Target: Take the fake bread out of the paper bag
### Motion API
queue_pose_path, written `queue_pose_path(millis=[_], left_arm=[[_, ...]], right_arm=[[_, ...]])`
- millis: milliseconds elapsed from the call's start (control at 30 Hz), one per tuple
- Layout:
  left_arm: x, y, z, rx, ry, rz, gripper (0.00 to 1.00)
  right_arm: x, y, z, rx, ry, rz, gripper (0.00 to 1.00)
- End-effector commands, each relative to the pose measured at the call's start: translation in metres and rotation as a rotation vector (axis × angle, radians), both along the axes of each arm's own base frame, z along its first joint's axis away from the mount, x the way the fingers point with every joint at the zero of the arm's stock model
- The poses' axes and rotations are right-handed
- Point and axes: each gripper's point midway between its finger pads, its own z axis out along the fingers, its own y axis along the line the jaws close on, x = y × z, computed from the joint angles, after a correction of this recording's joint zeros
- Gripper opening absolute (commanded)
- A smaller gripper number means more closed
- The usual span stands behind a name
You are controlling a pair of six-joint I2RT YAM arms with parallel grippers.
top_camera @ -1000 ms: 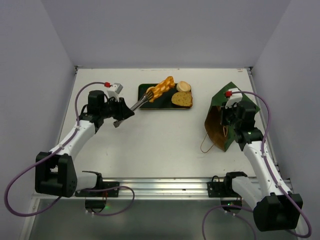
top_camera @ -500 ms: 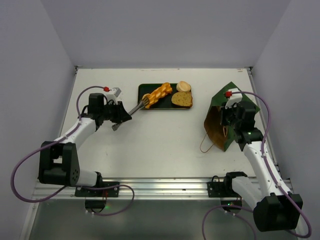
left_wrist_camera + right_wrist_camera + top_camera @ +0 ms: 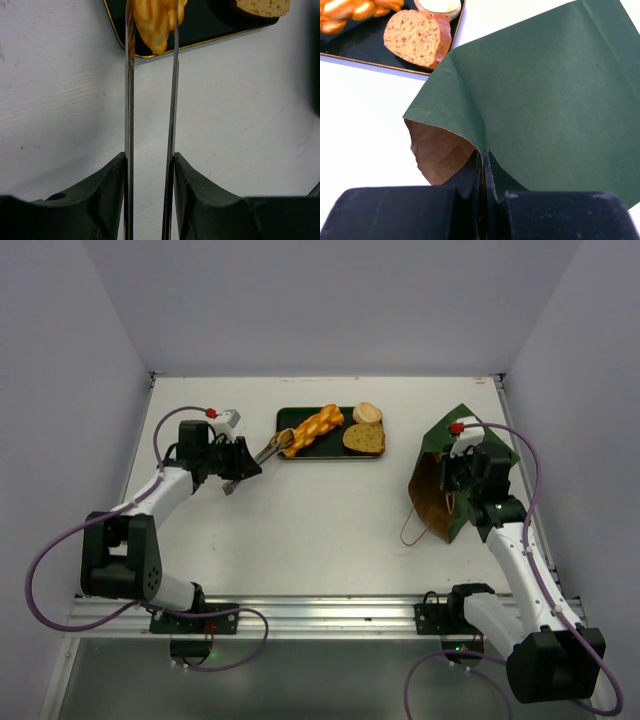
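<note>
Overhead, the left gripper (image 3: 244, 458) sits at the left of the frame, closed on the handle end of the metal tongs (image 3: 270, 446). The tong tips reach the left end of the braided loaf (image 3: 316, 426), which lies on the dark tray (image 3: 326, 450) at upper centre. The toast slice (image 3: 365, 438) and the round bun (image 3: 367, 412) lie on the tray's right part.

The left wrist view adds what the top view cannot. Each tong arm lies against the inner face of a black finger, the two arms stand a little apart, and the loaf's orange end shows between their tips at the top edge. Whether the tips press the loaf cannot be told.

At the right of the overhead frame the paper bag (image 3: 478, 445) leans on the white table (image 3: 330, 520). Its brown mouth faces lower left and a twine handle (image 3: 412, 532) trails below it. The right gripper (image 3: 450, 472) is at the bag's rim. Only the right wrist view shows its fingers pinched tight on that rim, where the green outside meets the brown inside. The bag's depth is hidden in every view.
</note>
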Motion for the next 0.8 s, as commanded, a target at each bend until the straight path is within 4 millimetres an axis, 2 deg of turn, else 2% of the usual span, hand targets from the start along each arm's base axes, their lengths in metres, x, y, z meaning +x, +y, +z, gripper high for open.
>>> queue_pose_path(millis=[0, 300, 600, 733, 767], left_arm=[[0.013, 0.006, 0.016, 0.024, -0.049, 0.011, 0.45], [0.02, 0.013, 0.03, 0.053, -0.085, 0.052, 0.49], [0.032, 0.026, 0.069, 0.102, -0.187, 0.125, 0.48], [0.025, 0.023, 0.085, 0.084, -0.225, 0.107, 0.45], [0.02, 0.017, 0.091, 0.056, -0.233, 0.086, 0.41]], right_arm=[[0.007, 0.004, 0.018, 0.011, -0.079, 0.023, 0.0], [0.007, 0.003, 0.019, 0.011, -0.08, 0.022, 0.0], [0.007, 0.004, 0.019, 0.01, -0.08, 0.024, 0.0], [0.007, 0.002, 0.019, -0.018, -0.085, 0.034, 0.0], [0.006, 0.005, 0.02, -0.019, -0.088, 0.052, 0.0]])
